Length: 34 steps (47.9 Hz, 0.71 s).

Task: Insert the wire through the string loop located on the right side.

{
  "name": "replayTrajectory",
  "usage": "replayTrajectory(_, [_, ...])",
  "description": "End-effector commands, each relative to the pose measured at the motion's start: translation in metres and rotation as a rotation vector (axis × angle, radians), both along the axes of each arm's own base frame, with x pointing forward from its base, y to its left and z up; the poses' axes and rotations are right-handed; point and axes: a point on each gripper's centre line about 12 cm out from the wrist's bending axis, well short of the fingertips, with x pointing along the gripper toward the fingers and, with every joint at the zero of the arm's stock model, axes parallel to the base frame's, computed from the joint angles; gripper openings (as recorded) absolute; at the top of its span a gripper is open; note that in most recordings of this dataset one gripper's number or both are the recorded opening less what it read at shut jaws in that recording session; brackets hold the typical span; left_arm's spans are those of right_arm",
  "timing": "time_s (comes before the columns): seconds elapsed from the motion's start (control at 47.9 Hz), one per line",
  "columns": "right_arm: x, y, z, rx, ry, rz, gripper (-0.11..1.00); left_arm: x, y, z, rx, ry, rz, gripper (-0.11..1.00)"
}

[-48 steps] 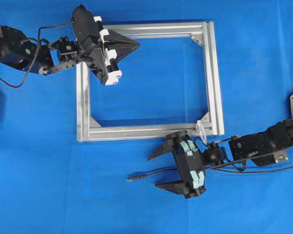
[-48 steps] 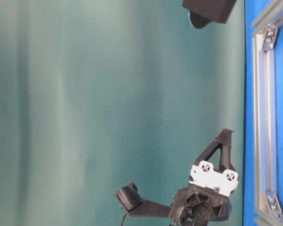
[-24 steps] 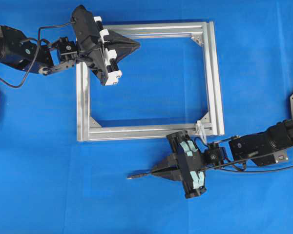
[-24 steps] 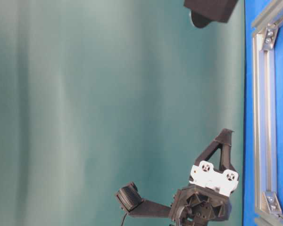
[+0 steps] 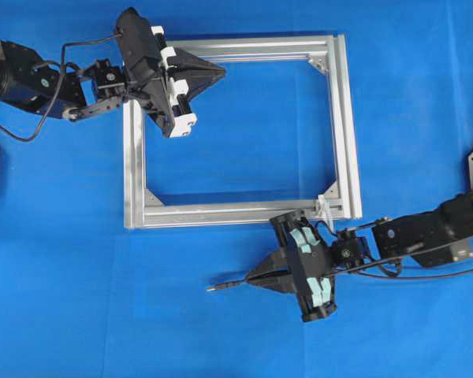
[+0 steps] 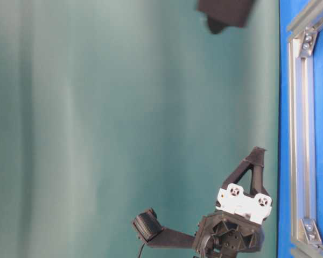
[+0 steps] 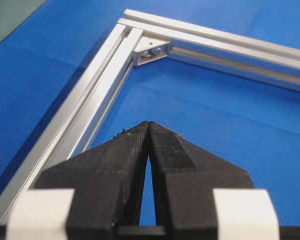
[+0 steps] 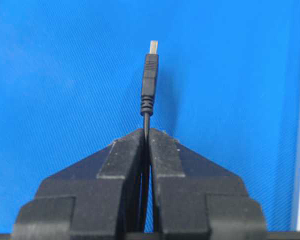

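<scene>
The wire lies on the blue mat in front of the silver frame, its plug tip pointing left. My right gripper is shut on the wire just behind the plug. In the right wrist view the plug sticks out past the closed fingertips of the gripper. The string loop is a small whitish bit at the frame's near right corner, just behind the right gripper's body. My left gripper hangs shut and empty over the frame's far left corner, its tips meeting.
The frame's rails and corner bracket lie under the left gripper. The table-level view shows the frame's edge, the left arm and a dark part of the right arm. Black arm cables trail right.
The right gripper's jaws, spread wide either side of the wire a second ago, have closed on it. The left arm has not moved.
</scene>
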Motion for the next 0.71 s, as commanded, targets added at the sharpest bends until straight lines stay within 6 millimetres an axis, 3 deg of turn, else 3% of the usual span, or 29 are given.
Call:
replayTrajectory(0.0, [0.003,0.002,0.031,0.017,-0.052,0.007,-0.03,0.003,0.001,0.018,0.018,-0.05,-0.001,0.0])
replayTrajectory(0.23, [-0.001,0.002,0.068,0.009,-0.095,0.026,-0.03,0.003,0.001,0.018,0.019,-0.052,-0.001,0.0])
replayTrajectory(0.689, [-0.002,0.001,0.066,0.001,-0.076,0.028,-0.03,0.003,0.001,0.018,0.018,-0.052,0.0,0.0])
